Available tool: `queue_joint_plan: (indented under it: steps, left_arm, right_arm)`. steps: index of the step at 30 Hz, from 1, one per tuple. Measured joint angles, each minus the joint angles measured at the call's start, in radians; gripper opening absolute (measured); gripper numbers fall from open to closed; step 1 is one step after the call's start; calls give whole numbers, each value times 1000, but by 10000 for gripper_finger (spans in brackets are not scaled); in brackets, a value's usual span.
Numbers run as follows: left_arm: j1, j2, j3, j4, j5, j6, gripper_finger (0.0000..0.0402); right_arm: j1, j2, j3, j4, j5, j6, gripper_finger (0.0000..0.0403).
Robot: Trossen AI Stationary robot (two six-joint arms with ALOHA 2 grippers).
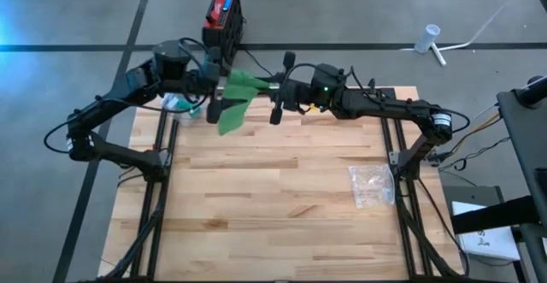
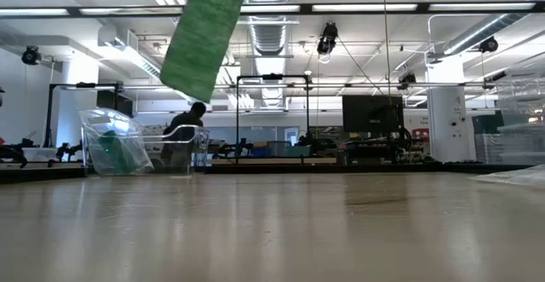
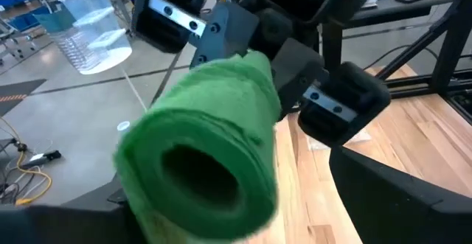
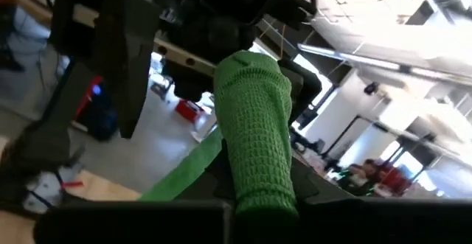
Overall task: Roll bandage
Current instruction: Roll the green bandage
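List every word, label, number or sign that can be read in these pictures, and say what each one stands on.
No text can be read in any view.
White sheet of paper at the right edge of the high view: dark printed marks, too small to read.
Red and black box on the floor beyond the table: a blue patch, no legible lettering.
Clear plastic bag on the wooden table: no readable print.

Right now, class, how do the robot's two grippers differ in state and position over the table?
The right gripper is shut on the rolled end of the green bandage; the left gripper stands open beside the roll, gripping nothing. The right gripper reaches in from the table's right side, the left gripper from the left, over the bandage's hanging tail. Both are dark and two-fingered, held above the wooden table at its far edge.
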Motion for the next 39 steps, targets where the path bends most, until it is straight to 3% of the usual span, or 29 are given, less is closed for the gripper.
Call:
queue_joint_plan:
  steps: [5, 8, 12, 14, 22, 27, 32, 39]
  left_arm:
    - [0, -8, 0, -17, -8, -4, 265]
    - [0, -8, -3, -18, -10, -4, 185]
    - [0, -9, -30, -18, -56, -1, 45]
    - [0, -8, -44, -18, -71, -2, 15]
    - [0, -8, -113, 22, -79, 0, 2]
    - [-7, -11, -187, 84, -83, -6, 1]
    - [-16, -17, -209, 118, -83, 5, 1]
    - [-16, -23, -151, 77, -83, 36, 26]
  right_arm:
    - [-4, 0, 0, 13, -18, 78, 29]
    - [-4, 0, 0, 13, -60, 118, 29]
    - [-4, -6, 0, 7, -116, 194, 31]
    - [-4, -13, 0, 7, -150, 235, 31]
    - [-19, -63, 0, 1, -182, 354, 31]
    - [-60, -68, 0, 22, -46, 397, 29]
    - [-71, -42, 0, 13, -22, 327, 30]
    - [-53, -20, 0, 32, 13, 41, 28]
